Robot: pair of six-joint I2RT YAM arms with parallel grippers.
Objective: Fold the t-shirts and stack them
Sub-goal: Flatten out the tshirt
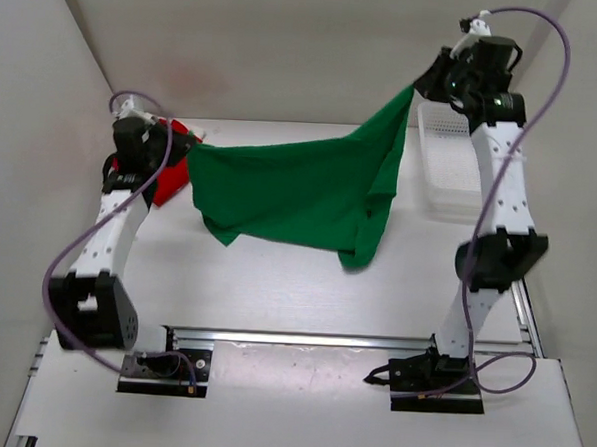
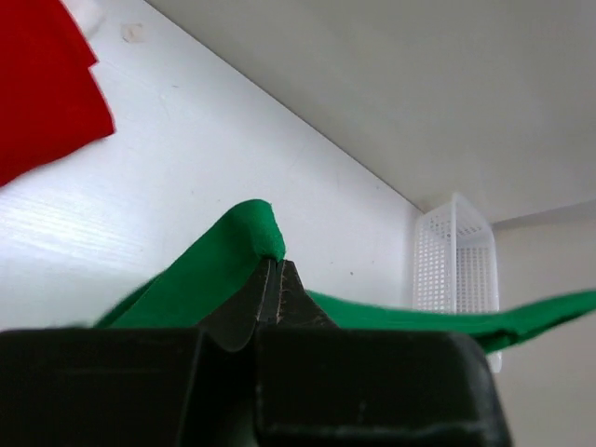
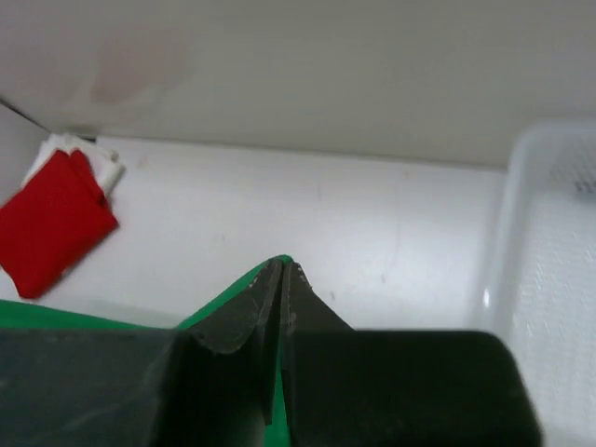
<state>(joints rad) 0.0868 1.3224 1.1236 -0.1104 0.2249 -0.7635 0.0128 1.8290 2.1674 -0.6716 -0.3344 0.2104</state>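
Green t-shirt (image 1: 300,189) hangs mid-frame in the top view, stretched between the two arms; can't tell if its low edge touches the table (image 1: 275,292). Left gripper (image 2: 277,272) is clamped on one corner at centre-left. Right gripper (image 3: 282,272) is clamped on the other corner, higher, at upper right. Likely a spread hold so the cloth lays flat for folding. Red t-shirt (image 3: 51,223) lies folded at far left, with the white t-shirt (image 3: 104,166) peeking out behind it. Basket (image 1: 446,171) sits at right.
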